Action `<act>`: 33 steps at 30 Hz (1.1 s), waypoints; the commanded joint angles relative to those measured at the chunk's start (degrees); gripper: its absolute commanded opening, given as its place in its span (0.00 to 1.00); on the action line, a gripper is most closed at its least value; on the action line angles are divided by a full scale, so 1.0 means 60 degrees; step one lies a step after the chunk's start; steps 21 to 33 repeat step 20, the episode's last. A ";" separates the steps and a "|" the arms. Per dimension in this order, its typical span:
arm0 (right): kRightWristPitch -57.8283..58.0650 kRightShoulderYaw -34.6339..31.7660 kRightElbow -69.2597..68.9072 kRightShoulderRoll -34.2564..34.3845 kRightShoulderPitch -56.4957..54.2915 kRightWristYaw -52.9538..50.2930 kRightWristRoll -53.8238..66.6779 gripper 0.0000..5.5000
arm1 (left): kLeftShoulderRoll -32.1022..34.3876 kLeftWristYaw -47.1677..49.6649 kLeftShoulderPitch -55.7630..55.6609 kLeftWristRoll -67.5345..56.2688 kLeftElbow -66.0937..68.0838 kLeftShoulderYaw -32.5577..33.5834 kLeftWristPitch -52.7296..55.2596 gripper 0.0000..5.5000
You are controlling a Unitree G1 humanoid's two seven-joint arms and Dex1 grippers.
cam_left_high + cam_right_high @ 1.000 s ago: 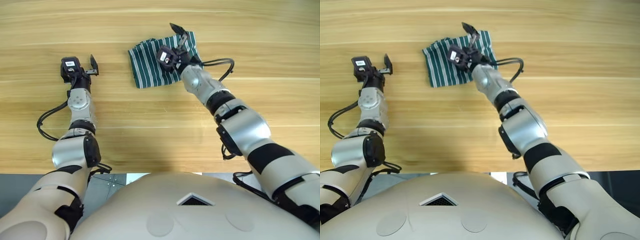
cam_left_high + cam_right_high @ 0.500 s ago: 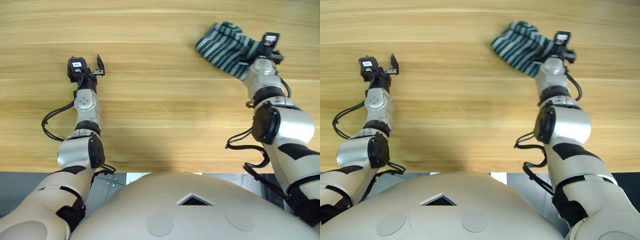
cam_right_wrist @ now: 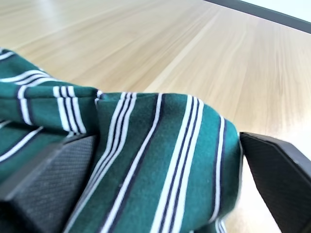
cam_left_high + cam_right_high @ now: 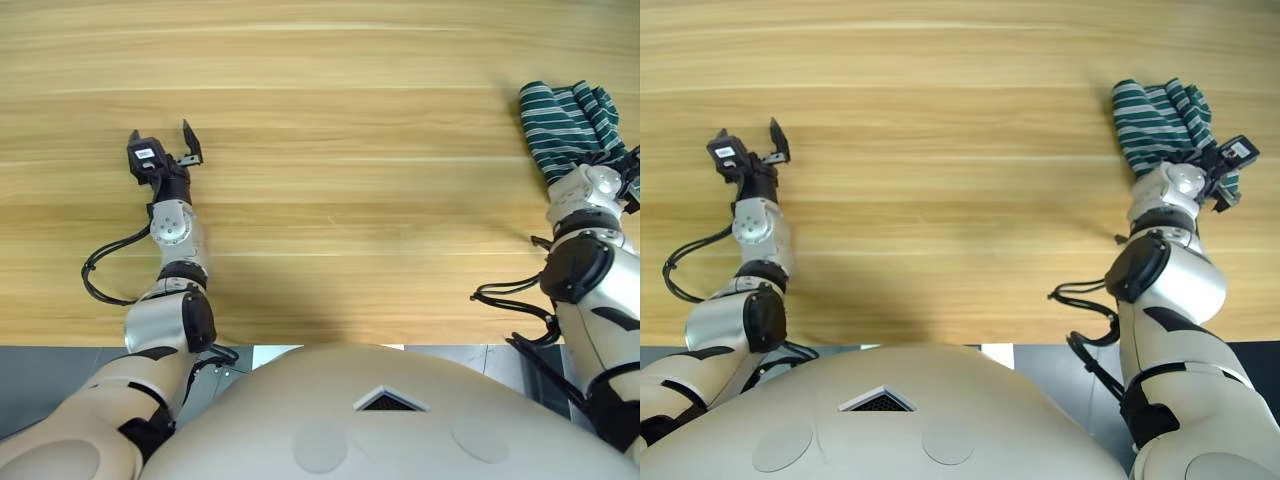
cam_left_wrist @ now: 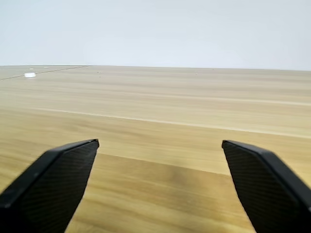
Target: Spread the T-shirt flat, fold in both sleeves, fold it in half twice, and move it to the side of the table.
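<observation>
While the left gripper (image 4: 162, 140) hovers over the left part of the table (image 4: 340, 230), its two fingers stand spread with bare wood between them. On the table's right side lies the T-shirt (image 4: 562, 112), green with white stripes, bunched into a rumpled heap rather than a flat fold. The right gripper (image 4: 1228, 168) sits at the heap's near end, touching the cloth. From the left wrist, the black fingers (image 5: 53, 184) stand wide apart, low over the table's planks. From the right wrist, striped cloth is humped between two fingers (image 3: 279, 170) that stand as wide as the left pair, so the jaws seem parted, not pinched on the fabric.
</observation>
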 commanded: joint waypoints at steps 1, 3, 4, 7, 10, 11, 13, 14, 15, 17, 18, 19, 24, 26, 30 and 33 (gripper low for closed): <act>-0.1891 0.1001 -0.0085 0.0693 -0.1089 0.0401 -0.0736 0.92 | 0.0023 0.0289 0.1632 0.0139 0.0256 0.0135 -0.0751 0.86; -0.2885 0.1979 -0.0555 0.1366 -0.1463 0.1093 -0.1332 0.92 | -0.0104 0.0369 0.1625 0.0226 -0.0176 -0.0002 -0.1171 0.86; -0.3246 0.3099 -0.0976 0.1978 -0.1453 0.1680 -0.2142 0.92 | -0.0331 0.0289 0.1611 0.0206 -0.0579 -0.0120 -0.1366 0.86; -0.4254 0.5917 -0.2085 0.3634 -0.0387 0.2892 -0.4069 0.92 | -0.1108 0.0620 0.1524 0.1068 -0.1488 -0.1004 -0.1659 0.86; -0.4471 0.7379 -0.1399 0.4875 0.0796 0.3124 -0.5050 0.92 | -0.1989 0.1484 0.1167 0.2067 -0.1354 -0.1804 -0.1504 0.86; -0.4492 0.7401 -0.1126 0.5001 0.1057 0.3299 -0.4970 0.92 | -0.2216 0.1677 0.1013 0.2157 -0.1156 -0.1906 -0.1360 0.86; -0.4454 0.7105 -0.0874 0.4969 0.1358 0.3426 -0.4564 0.92 | -0.2393 0.2015 0.0717 0.2353 -0.0819 -0.2061 -0.1154 0.86; -0.4530 0.7070 -0.0895 0.4837 0.1437 0.3271 -0.4529 0.92 | -0.2424 0.2069 0.0573 0.2330 -0.0697 -0.2058 -0.1066 0.86; -0.4557 0.7014 -0.0920 0.4687 0.1470 0.3084 -0.4498 0.92 | -0.2414 0.2086 0.0403 0.2241 -0.0546 -0.2007 -0.0948 0.86; -0.4605 0.6811 -0.0985 0.4435 0.1488 0.2867 -0.4351 0.92 | -0.2387 0.2086 0.0063 0.2147 -0.0281 -0.1980 -0.0739 0.86; -0.4611 0.6836 -0.1007 0.4303 0.1473 0.2635 -0.4428 0.92 | -0.2372 0.2080 -0.0084 0.2143 -0.0148 -0.1989 -0.0648 0.86; -0.4614 0.6874 -0.1012 0.4213 0.1456 0.2469 -0.4487 0.92 | -0.2370 0.2074 -0.0197 0.2153 -0.0044 -0.2006 -0.0582 0.86; -0.4648 0.6914 -0.1007 0.4134 0.1436 0.2366 -0.4526 0.92 | -0.2394 0.2031 -0.0309 0.2115 0.0091 -0.1989 -0.0476 0.86; -0.4648 0.6914 -0.1007 0.4134 0.1436 0.2366 -0.4526 0.92 | -0.2394 0.2031 -0.0309 0.2115 0.0091 -0.1989 -0.0476 0.86; -0.4648 0.6914 -0.1007 0.4134 0.1436 0.2366 -0.4526 0.92 | -0.2394 0.2031 -0.0309 0.2115 0.0091 -0.1989 -0.0476 0.86; -0.4648 0.6914 -0.1007 0.4134 0.1436 0.2366 -0.4526 0.92 | -0.2394 0.2031 -0.0309 0.2115 0.0091 -0.1989 -0.0476 0.86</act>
